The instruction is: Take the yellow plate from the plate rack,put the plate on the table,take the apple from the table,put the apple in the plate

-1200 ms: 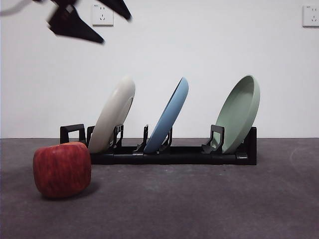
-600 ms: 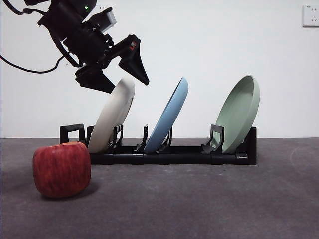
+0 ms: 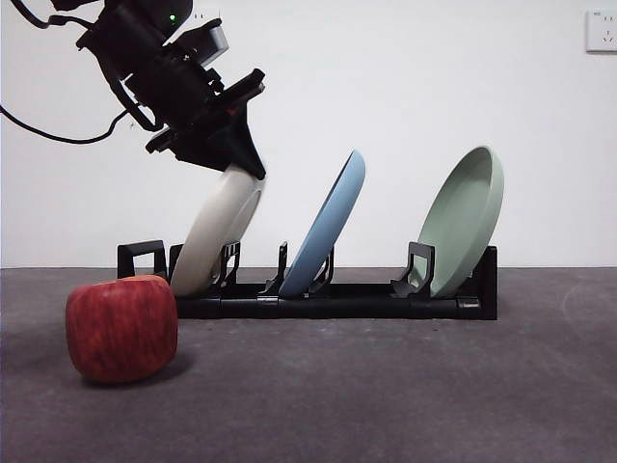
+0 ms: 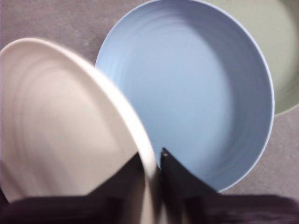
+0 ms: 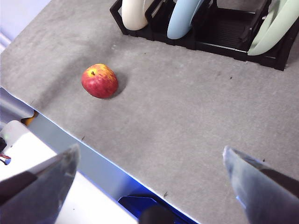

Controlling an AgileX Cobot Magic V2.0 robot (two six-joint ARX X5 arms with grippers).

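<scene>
- The left gripper [image 3: 241,164] comes down from the upper left of the front view and pinches the top rim of the yellow plate [image 3: 218,231], one black jaw on each face of the rim.
- In the left wrist view the same left gripper [image 4: 152,170] shows its jaws pressed against the cream rim; the lower part of that picture is dark and blurred, so the jaw bases are hard to make out.
- The yellow plate [image 4: 65,126] stands tilted in the slot at the end of the plate rack [image 3: 337,299] nearest the apple; its lower edge is hidden behind the prongs.
- The blue plate [image 3: 328,227] leans in the middle slot and the pale green plate [image 3: 465,217] in the far one; in the left wrist view the green plate is cut off at the picture's corner.
- The apple [image 3: 121,328] sits on the table [image 3: 386,386], in front of the rack's loop-shaped end, apart from the rack.
- The right gripper [image 5: 149,179] hangs above the table's near edge with its jaws spread wide, holding nothing; both jaws are blurred and cut off by the frame.
- From there the apple [image 5: 99,80] lies well apart from it, and only the lower parts of the three plates show.
</scene>
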